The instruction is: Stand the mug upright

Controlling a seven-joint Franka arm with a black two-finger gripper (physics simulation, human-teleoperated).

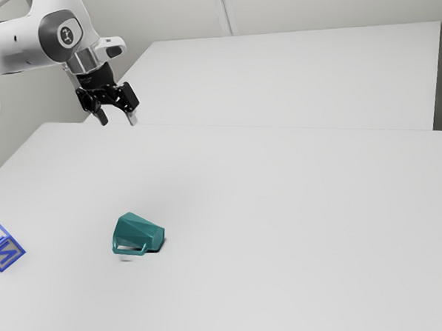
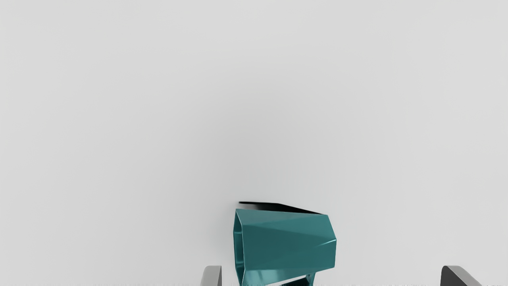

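Observation:
My gripper (image 1: 119, 120) hangs high over the table's far part in the exterior view, its fingers spread with nothing between them. The teal faceted mug (image 1: 139, 230) lies on its side on the table, its open mouth toward the exterior view's left and its base toward the right. Its handle points toward the exterior view's near edge. From the wrist, the mug (image 2: 287, 243) appears below the open gripper (image 2: 331, 276), well apart from both fingertips, with part of the handle cut off by the picture's edge.
A blue-edged letter block (image 1: 4, 249) rests on the white table (image 1: 284, 229) at the exterior view's left. Behind the table stands another white surface (image 1: 291, 80). A thin dark cable-like line crosses the near left corner.

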